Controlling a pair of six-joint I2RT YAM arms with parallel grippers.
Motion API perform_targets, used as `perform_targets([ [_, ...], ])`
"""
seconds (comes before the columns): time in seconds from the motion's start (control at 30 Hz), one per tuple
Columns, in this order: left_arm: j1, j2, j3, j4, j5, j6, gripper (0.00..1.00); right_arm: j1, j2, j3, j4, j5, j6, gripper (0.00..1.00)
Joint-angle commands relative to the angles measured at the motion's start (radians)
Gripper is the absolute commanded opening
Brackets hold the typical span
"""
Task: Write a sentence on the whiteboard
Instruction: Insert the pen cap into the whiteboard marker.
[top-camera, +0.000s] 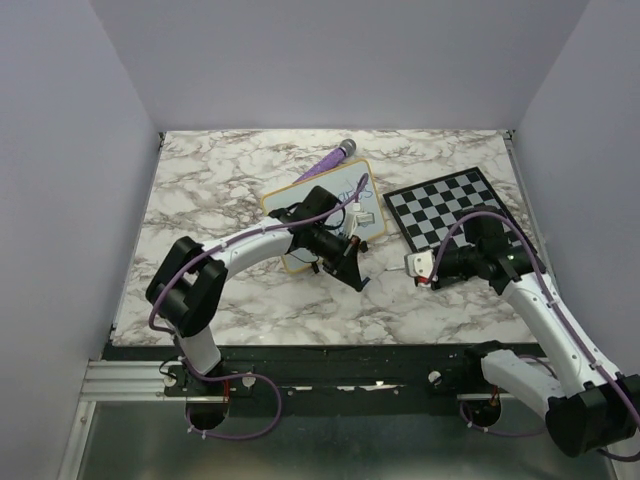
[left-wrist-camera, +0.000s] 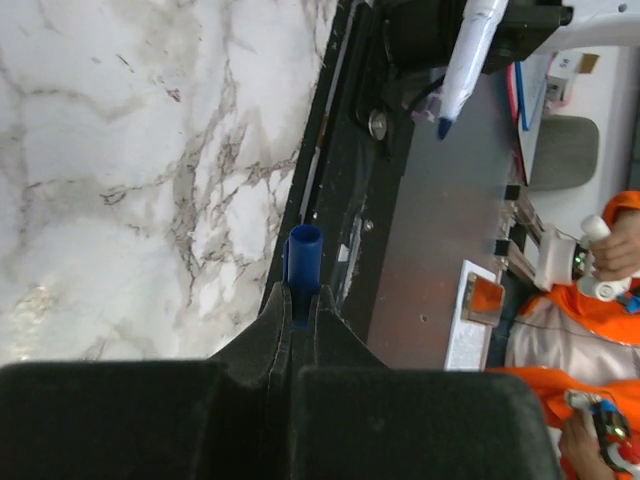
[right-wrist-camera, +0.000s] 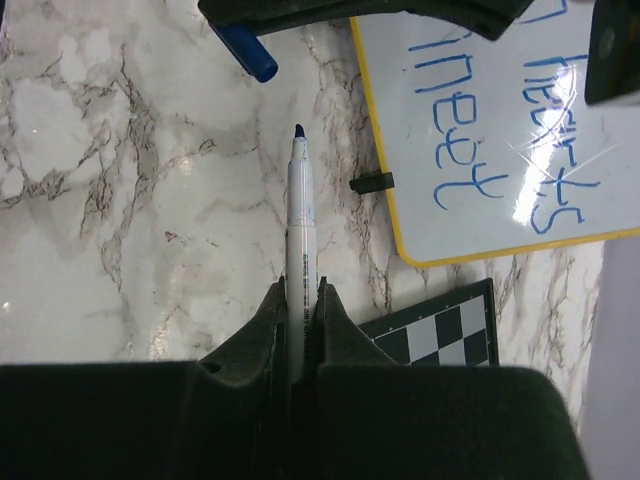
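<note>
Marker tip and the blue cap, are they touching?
Apart. The right wrist view shows a clear gap between the marker tip and the blue cap.

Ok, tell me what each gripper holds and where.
Left gripper pinches the blue cap by its rear end; right gripper clamps the marker by its rear barrel.

One whiteboard, one chessboard, one marker, one blue cap, one purple microphone

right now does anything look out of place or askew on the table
Nothing looks spilled or broken. The whiteboard lies turned at an angle to the edges of the table, and a purple microphone lies at its far edge. The marker in the right gripper is uncapped, and the left gripper holds a blue cap.
</note>
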Motion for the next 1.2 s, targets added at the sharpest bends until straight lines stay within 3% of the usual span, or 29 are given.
perform_targets([
  [0.0,-0.035,0.063,0.042,-0.069,0.123,0.023,0.0,0.059,0.02,-0.056,0.148,0.056,-0.092,0.01],
  [0.43,-0.055,0.102,0.085,-0.153,0.166,0.103,0.0,0.151,0.036,-0.141,0.193,0.077,-0.131,0.0],
  [1.17,-0.055,0.122,0.1,-0.176,0.179,0.129,0.0,0.199,0.011,-0.164,0.164,0.045,-0.125,0.0],
])
